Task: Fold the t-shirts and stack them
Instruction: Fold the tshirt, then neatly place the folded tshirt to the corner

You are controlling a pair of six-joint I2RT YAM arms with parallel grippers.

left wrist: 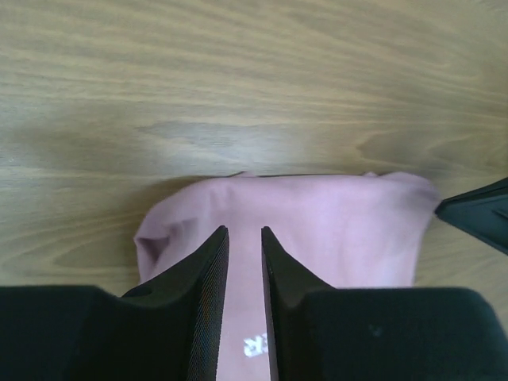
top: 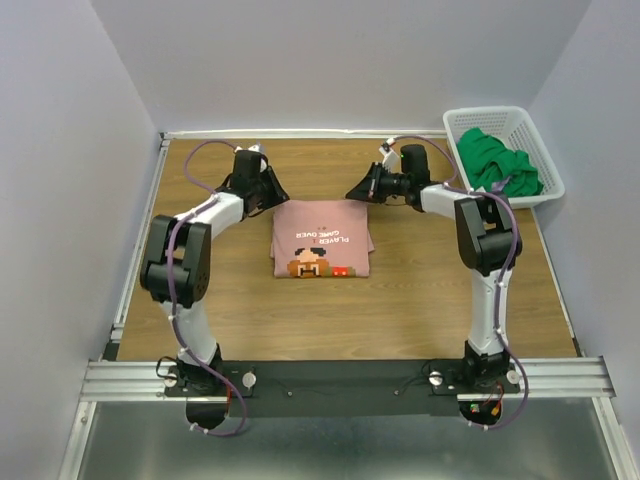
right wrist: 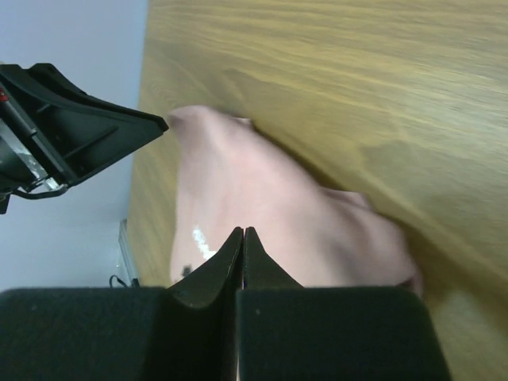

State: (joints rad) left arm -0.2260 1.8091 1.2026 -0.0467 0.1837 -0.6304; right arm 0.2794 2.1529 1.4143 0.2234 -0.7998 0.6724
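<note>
The dusty-pink t-shirt (top: 322,240) lies folded in a rectangle mid-table, its cartoon print and white lettering facing up. My left gripper (top: 280,192) hovers over the shirt's far left corner. In the left wrist view its jaws (left wrist: 244,230) stand a narrow gap apart with only pink cloth (left wrist: 333,230) showing below. My right gripper (top: 352,192) hangs over the far right corner. Its jaws (right wrist: 243,230) are pressed together above the pink cloth (right wrist: 262,190), holding nothing. The green t-shirt (top: 497,165) lies crumpled in the basket.
A white lattice basket (top: 500,112) stands at the back right corner of the wooden table (top: 420,300). Grey walls close in the back and both sides. The two grippers face each other closely across the shirt's far edge.
</note>
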